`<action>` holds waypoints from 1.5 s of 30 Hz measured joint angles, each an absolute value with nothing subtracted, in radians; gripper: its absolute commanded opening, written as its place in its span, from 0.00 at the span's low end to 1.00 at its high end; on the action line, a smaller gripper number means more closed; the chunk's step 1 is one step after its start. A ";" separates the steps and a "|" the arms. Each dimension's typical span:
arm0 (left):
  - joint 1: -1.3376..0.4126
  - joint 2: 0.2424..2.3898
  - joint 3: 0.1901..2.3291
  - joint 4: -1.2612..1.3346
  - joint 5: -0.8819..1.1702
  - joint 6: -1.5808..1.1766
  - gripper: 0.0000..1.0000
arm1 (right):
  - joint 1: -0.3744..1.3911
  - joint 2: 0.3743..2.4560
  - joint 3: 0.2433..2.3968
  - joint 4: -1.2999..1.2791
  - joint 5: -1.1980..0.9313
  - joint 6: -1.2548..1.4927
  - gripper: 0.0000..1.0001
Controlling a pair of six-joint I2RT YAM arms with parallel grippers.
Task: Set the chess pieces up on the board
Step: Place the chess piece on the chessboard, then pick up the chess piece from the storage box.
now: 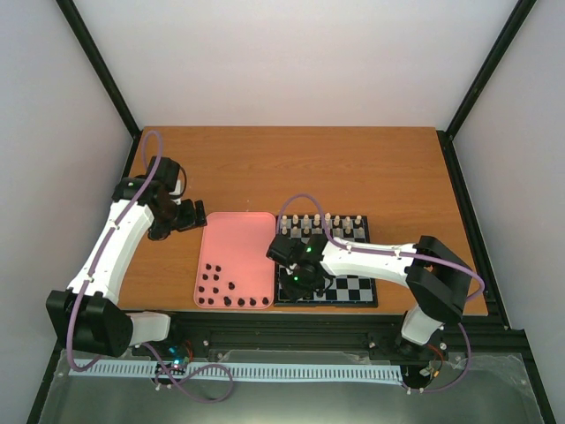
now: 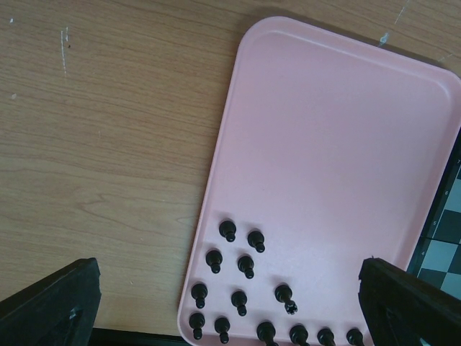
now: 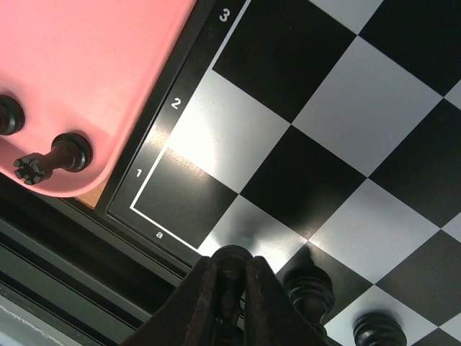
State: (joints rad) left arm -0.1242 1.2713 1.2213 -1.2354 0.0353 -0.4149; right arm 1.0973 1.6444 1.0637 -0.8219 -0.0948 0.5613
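The chessboard lies right of the pink tray; cream-white pieces stand on its far rows. Several tiny black chess pieces lie at the tray's near end, also in the left wrist view. My right gripper is over the board's near-left corner, shut on a black chess piece just above the near row's second square. Two more black pieces stand on the board beside it. My left gripper is open and empty, left of the tray's far end.
The pink tray's rim touches the board's left edge, with a black piece lying at its corner. A black rail runs along the table's near edge. Bare wood table lies left of the tray.
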 measured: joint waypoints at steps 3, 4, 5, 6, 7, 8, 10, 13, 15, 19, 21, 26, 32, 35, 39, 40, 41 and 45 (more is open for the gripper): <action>-0.124 1.271 1.220 -1.234 0.036 -0.415 1.00 | 1.094 1.644 1.058 -0.813 -0.098 0.564 0.11; -0.124 1.271 1.220 -1.234 0.036 -0.415 1.00 | 1.093 1.644 1.058 -0.811 -0.098 0.564 0.12; -0.124 1.271 1.220 -1.234 0.037 -0.415 1.00 | 1.092 1.644 1.058 -0.809 -0.098 0.564 0.12; -0.124 1.271 1.220 -1.233 0.038 -0.415 1.00 | 1.092 1.644 1.058 -0.808 -0.098 0.564 0.12; -0.124 1.271 1.220 -1.233 0.038 -0.415 1.00 | 1.092 1.644 1.058 -0.807 -0.097 0.564 0.12; -0.124 1.271 1.220 -1.232 0.038 -0.415 1.00 | 1.092 1.644 1.058 -0.807 -0.098 0.564 0.12; -0.124 1.271 1.220 -1.231 0.038 -0.415 1.00 | 1.092 1.645 1.058 -0.807 -0.098 0.564 0.12; -0.124 1.271 1.220 -1.230 0.038 -0.415 1.00 | 1.092 1.653 1.058 -0.807 -0.098 0.564 0.12; -0.124 1.271 1.220 -1.230 0.038 -0.415 1.00 | 1.092 1.659 1.058 -0.807 -0.100 0.564 0.12; -0.124 1.271 1.220 -1.230 0.038 -0.415 1.00 | 1.092 1.663 1.058 -0.807 -0.105 0.564 0.14; -0.124 1.271 1.220 -1.230 0.038 -0.415 1.00 | 1.092 1.670 1.058 -0.807 -0.105 0.565 0.16; -0.124 1.272 1.220 -1.229 0.038 -0.415 1.00 | 1.092 1.673 1.058 -0.807 -0.105 0.566 0.20; -0.124 1.275 1.220 -1.229 0.038 -0.415 1.00 | 1.092 1.673 1.059 -0.809 -0.105 0.562 0.28; -0.124 1.275 1.220 -1.229 0.038 -0.414 1.00 | 1.092 1.673 1.072 -0.822 -0.105 0.556 0.33; -0.124 1.275 1.220 -1.229 0.039 -0.415 1.00 | 1.092 1.673 1.151 -0.856 -0.104 0.535 0.38; -0.124 1.275 1.220 -1.229 0.038 -0.414 1.00 | 1.092 1.673 1.177 -0.862 -0.102 0.530 0.38; -0.124 1.275 1.220 -1.229 0.038 -0.415 1.00 | 1.092 1.673 1.205 -0.867 -0.101 0.524 0.39; -0.124 1.275 1.220 -1.229 0.038 -0.415 1.00 | 1.092 1.689 1.291 -0.872 -0.106 0.506 0.48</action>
